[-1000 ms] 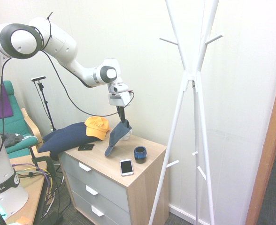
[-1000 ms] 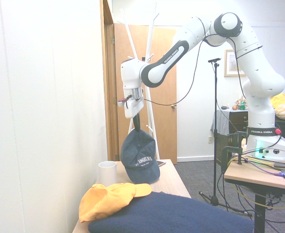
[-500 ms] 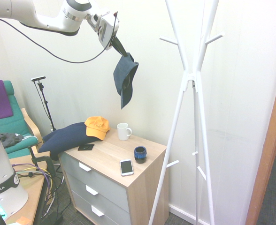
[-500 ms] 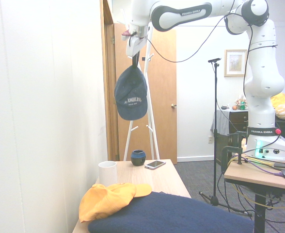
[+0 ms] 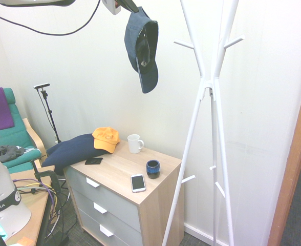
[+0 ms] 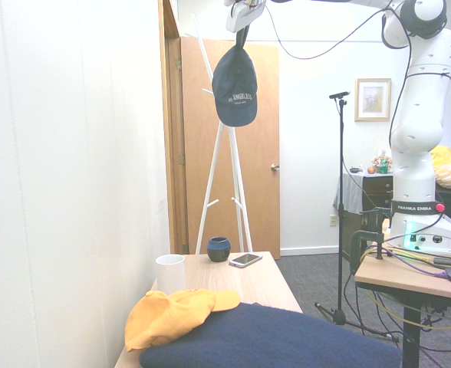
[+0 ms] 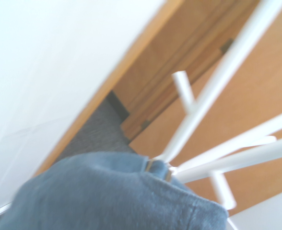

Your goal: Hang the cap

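Gripper (image 5: 126, 6) is at the very top edge of the first exterior view, clenched on the back of the cap (image 5: 142, 47), which dangles free in the air, well above the bench (image 5: 150, 182). In that view the cap hangs with its dark inner lining facing the camera and the brim pointing down; it sits left of the white coat stand (image 5: 212, 97), near its upper pegs but not touching any of them. In the second exterior view the gripper (image 6: 243, 21) is again cut by the top edge, and the cap (image 6: 235, 77) hangs below it, white lettering on its front, overlapping the coat stand (image 6: 224, 138) and the wooden door (image 6: 248, 146) behind. Wrist view is blurry: slate-blue fabric of the cap (image 7: 107, 191) fills the lower part, with white poles and pegs of the stand (image 7: 217, 96) beyond it. On the bench: orange cap (image 5: 106, 139) lying against a navy cushion (image 5: 71, 148), white mug (image 5: 134, 143), small dark blue cup (image 5: 152, 168), phone (image 5: 137, 182), and a small flat black item (image 5: 93, 161).
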